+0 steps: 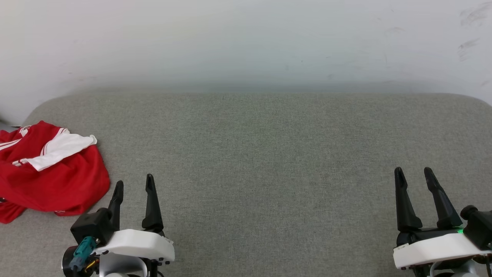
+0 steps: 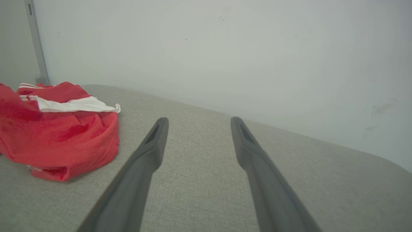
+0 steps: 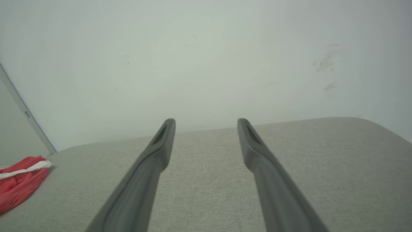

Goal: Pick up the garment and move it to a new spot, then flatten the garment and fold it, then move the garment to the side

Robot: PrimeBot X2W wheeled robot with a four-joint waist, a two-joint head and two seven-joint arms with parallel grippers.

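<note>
Just left of the left pincer (image 1: 134, 179), the crumpled red jersey T-shirt (image 1: 50, 181) lies on the grey fabric surface (image 1: 269, 154), not yet grasped. It and the right pincer (image 1: 413, 169) both stand released, empty. Pickup is in hand: the left likely must reach leftward onto a fold.

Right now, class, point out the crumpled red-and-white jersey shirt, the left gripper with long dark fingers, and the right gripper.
crumpled red-and-white jersey shirt (image 1: 57, 184): head view, red body cloth.
left gripper (image 1: 134, 179): head view, midway between its fingertips.
right gripper (image 1: 413, 169): head view, midway between its fingertips.
</note>
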